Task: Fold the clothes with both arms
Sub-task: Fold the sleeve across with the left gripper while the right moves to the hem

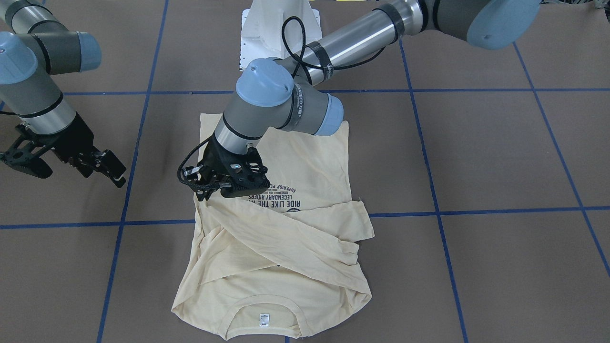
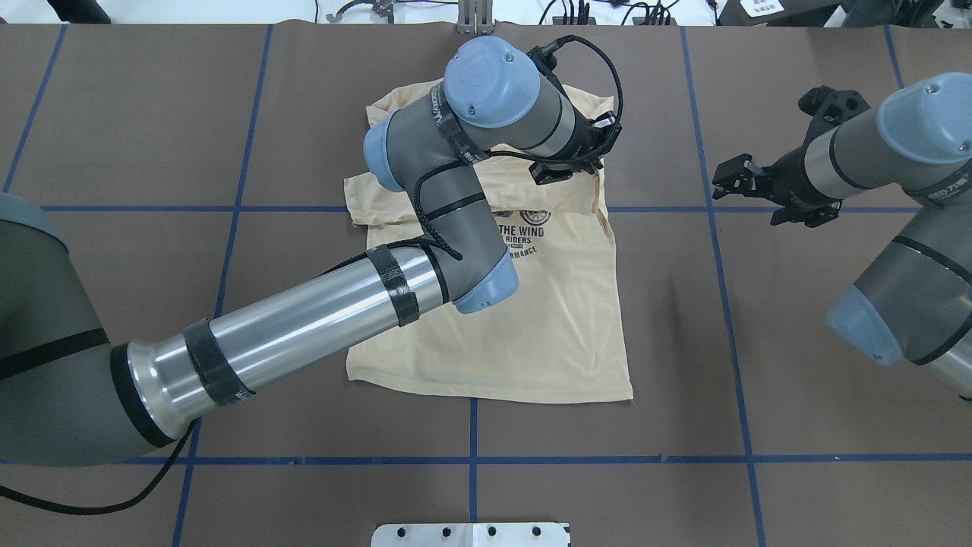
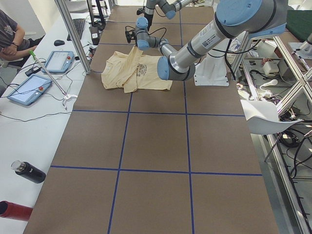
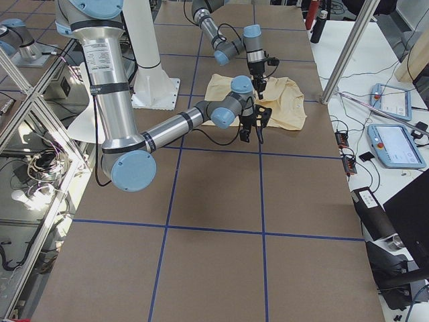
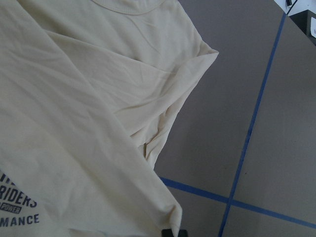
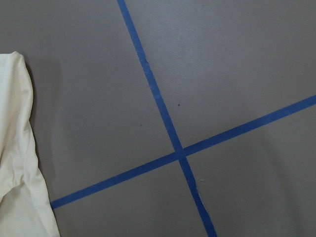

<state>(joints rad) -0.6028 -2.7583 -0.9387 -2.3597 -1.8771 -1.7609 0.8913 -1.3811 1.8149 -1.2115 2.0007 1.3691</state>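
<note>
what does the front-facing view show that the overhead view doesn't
Only front-facing: the T-shirt's collar with its white neck label, and both sleeves folded crosswise over the chest. Only overhead: the whole hem nearest the robot, unbroken; there the left arm hides the collar end. Both: the navy print, the left pincer raised at the shirt's edge, the right pincer open over bare table, off the shirt.

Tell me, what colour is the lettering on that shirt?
Dark navy lettering on the pale yellow shirt, clearest in the front-facing view.
</note>
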